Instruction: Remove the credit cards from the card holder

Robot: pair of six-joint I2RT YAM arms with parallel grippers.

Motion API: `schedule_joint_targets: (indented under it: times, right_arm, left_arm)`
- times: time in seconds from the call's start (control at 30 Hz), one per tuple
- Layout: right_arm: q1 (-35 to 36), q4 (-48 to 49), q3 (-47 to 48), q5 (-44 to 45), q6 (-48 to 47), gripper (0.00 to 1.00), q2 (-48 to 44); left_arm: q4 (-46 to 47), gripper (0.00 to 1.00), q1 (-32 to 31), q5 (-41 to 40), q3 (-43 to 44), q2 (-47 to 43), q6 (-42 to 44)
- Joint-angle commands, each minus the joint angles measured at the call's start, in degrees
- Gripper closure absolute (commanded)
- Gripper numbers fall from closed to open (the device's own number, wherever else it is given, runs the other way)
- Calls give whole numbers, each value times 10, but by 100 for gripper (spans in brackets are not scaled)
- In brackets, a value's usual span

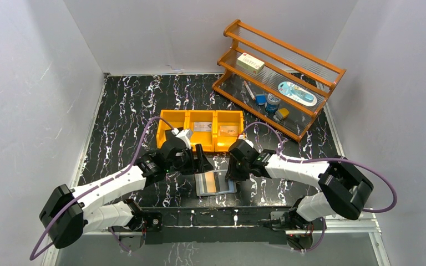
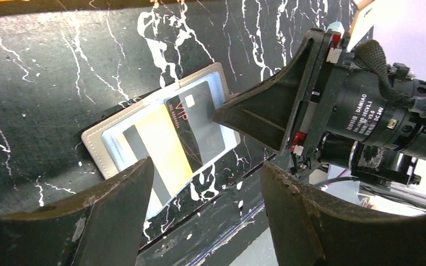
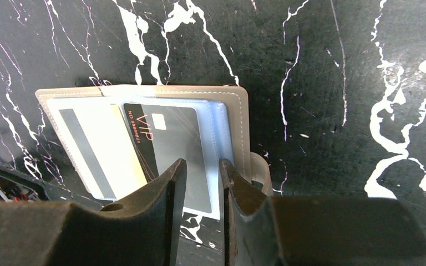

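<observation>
Two credit cards [image 3: 166, 133] lie at the right gripper [image 3: 202, 166]'s fingertips

You are running a robot test cell in a lab: plain white panels [image 1: 28, 83] box in a small black, white-veined worktop [image 1: 127, 105] on three sides. The left arm [image 1: 111, 185] and right arm [image 1: 299, 166] are bolted to a black rail [image 1: 216, 213] at its near edge, trailing purple cables [image 1: 144, 138]. An orange bin [image 1: 169, 133] and a wooden rack [image 1: 310, 61] of small oddments sit farther back.
</observation>
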Motion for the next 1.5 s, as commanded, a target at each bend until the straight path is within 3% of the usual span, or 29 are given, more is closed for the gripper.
schedule_joint_targets:
  times: [0.0, 0.37, 0.63, 1.0, 1.47]
  right_arm:
    - [-3, 9, -11, -2, 14, 64, -1]
    - [-5, 35, -38, -20, 52, 65, -10]
    - [-9, -6, -17, 53, 55, 67, -26]
    - [-9, 128, 3, -80, 19, 65, -62]
    - [-11, 273, -58, -186, 64, 63, 62]
  left_arm:
    - [33, 31, 0, 32, 18, 16, -6]
    - [77, 32, -1, 61, 24, 73, -26]
    - [114, 36, 0, 57, 26, 138, -32]
    - [36, 46, -1, -41, 1, 97, -34]
    - [98, 50, -1, 32, -56, 95, -17]
